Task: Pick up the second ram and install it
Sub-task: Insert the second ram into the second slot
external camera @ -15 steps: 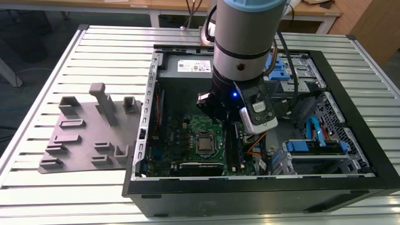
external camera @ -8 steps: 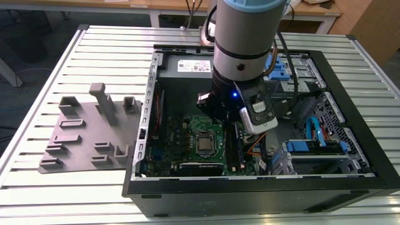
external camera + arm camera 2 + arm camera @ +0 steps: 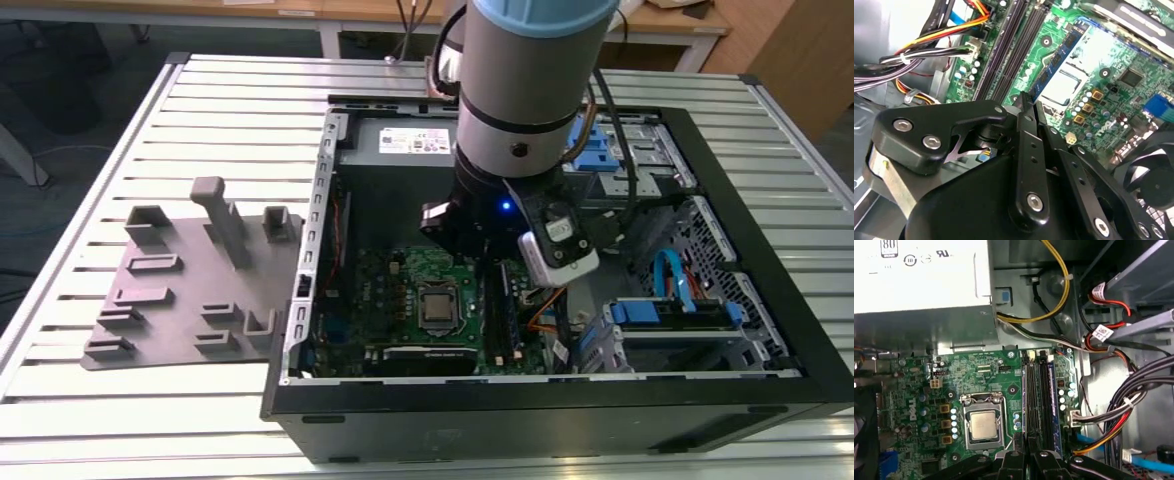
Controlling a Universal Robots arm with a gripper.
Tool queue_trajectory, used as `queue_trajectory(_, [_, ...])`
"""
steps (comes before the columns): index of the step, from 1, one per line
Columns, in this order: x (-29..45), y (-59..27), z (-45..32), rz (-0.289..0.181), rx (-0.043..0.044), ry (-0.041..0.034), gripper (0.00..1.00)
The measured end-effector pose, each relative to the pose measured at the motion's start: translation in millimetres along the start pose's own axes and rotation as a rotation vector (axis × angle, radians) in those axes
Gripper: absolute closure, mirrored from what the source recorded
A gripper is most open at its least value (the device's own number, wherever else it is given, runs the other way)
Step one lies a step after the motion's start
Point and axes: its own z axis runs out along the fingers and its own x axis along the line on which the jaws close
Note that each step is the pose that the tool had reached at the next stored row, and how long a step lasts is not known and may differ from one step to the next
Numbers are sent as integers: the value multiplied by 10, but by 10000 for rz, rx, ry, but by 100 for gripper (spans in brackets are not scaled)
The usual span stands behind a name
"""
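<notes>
In the exterior view the arm (image 3: 514, 120) reaches into the case (image 3: 747, 190). In both wrist views the gripper (image 3: 1026, 100) (image 3: 1024, 446) pinches the ram (image 3: 1060, 56) (image 3: 1024, 390) above the slots (image 3: 1038, 395); keep it parallel and press straight, evenly.

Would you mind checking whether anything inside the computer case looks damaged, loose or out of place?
Nothing stands out. The motherboard looks intact, the cables beside it are tied in bundles, and the gripper hangs by the memory slots.
</notes>
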Motion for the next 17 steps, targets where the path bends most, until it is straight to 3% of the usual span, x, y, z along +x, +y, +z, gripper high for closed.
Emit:
queue_trajectory(5, [-68,5,23,-132,-6,11,89])
queue_trajectory(17, [-68,2,76,-131,-2,10,89])
